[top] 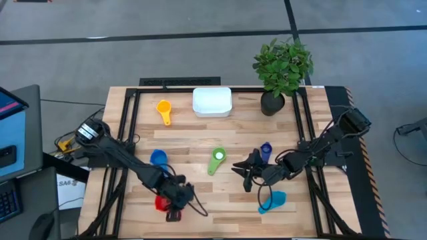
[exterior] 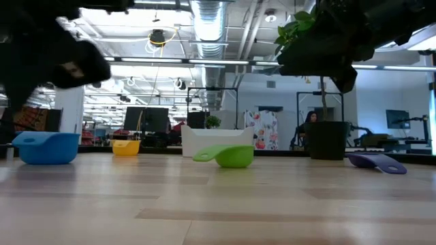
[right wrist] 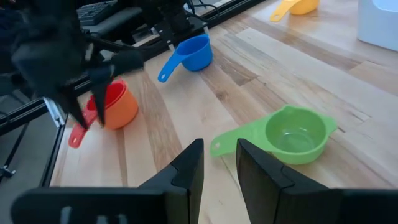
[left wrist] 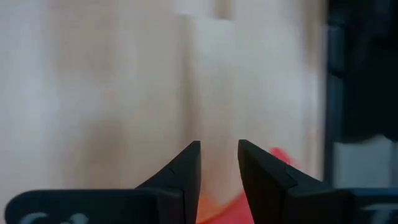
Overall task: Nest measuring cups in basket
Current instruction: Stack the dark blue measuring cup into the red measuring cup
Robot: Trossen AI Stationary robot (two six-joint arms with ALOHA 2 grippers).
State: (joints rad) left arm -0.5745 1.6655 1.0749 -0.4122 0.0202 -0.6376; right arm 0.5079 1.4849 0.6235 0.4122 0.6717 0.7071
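My left gripper (top: pixel 177 198) hangs near the table's near edge, its fingers (left wrist: pixel 189 168) close together just above a red cup (top: pixel 161 202). In the right wrist view this cup (right wrist: pixel 119 102) has an orange wall and a red handle (right wrist: pixel 77 136). My right gripper (right wrist: pixel 219 155), part open and holding nothing, hovers right of the green cup (top: pixel 217 161). Resting on the wood are the blue cup (top: pixel 158 158), yellow cup (top: pixel 164 111), dark blue cup (top: pixel 266 152) and light blue cup (top: pixel 273 200). The white basket (top: pixel 212 102) sits at the far edge. My left gripper points down over the red cup's rim on its handle side (right wrist: pixel 92 116). Red shows beneath and beside its fingers (left wrist: pixel 280 158), but I cannot tell whether they touch the cup.
A black pot with a green plant (top: pixel 273 102) stands right of the basket. Black frame rails (top: pixel 127 120) run along the table's left, right and far sides. Bare wood lies between the green cup and the basket.
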